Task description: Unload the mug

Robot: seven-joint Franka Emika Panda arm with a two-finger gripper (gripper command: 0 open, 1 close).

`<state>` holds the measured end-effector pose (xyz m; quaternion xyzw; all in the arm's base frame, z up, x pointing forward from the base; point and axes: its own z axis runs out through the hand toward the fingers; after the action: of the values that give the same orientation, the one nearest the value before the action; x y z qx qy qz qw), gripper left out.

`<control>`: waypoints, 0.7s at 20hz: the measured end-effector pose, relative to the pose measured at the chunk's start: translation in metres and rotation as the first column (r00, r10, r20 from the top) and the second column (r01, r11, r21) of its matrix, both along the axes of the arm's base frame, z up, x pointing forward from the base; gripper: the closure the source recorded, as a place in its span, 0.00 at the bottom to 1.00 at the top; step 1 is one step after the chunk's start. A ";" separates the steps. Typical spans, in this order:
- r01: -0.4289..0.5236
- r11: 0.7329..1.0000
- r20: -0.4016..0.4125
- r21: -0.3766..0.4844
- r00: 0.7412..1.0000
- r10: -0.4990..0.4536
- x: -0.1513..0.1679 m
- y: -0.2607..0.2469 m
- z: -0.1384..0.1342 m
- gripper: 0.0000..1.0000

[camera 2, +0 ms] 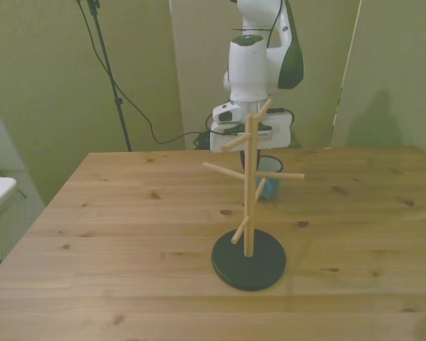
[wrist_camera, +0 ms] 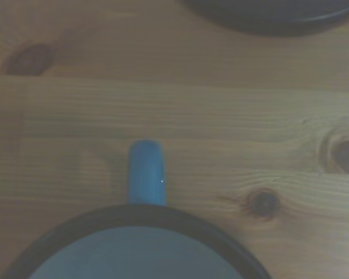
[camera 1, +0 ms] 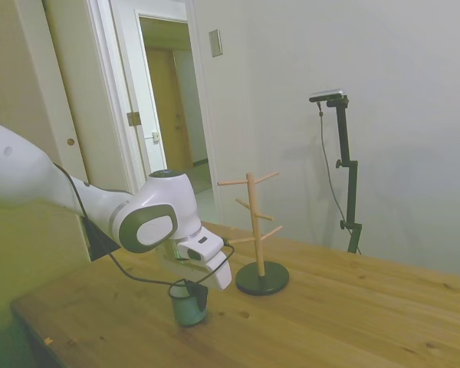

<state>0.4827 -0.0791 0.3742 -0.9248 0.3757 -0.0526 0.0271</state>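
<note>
I am holding the gripper [camera 1: 188, 292] at the mug [camera 1: 187, 308], standing upright on the worktop [camera 1: 353, 314] beside the rack [camera 1: 257, 230], though I cannot tell its grip.

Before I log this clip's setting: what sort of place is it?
Probably an ordinary indoor room used as a robot test space: wooden table, white panelled door onto a hallway, wooden mug rack.
</note>
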 end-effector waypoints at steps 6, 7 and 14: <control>0.006 0.999 0.002 -0.033 1.000 -0.006 0.005 0.003 -0.002 0.00; 0.004 0.999 0.002 -0.037 1.000 -0.004 0.006 0.004 -0.002 0.00; -0.006 0.999 0.011 -0.039 1.000 0.006 0.006 0.009 0.002 0.00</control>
<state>0.4887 -0.0699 0.3760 -0.9260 0.3718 -0.0648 0.0114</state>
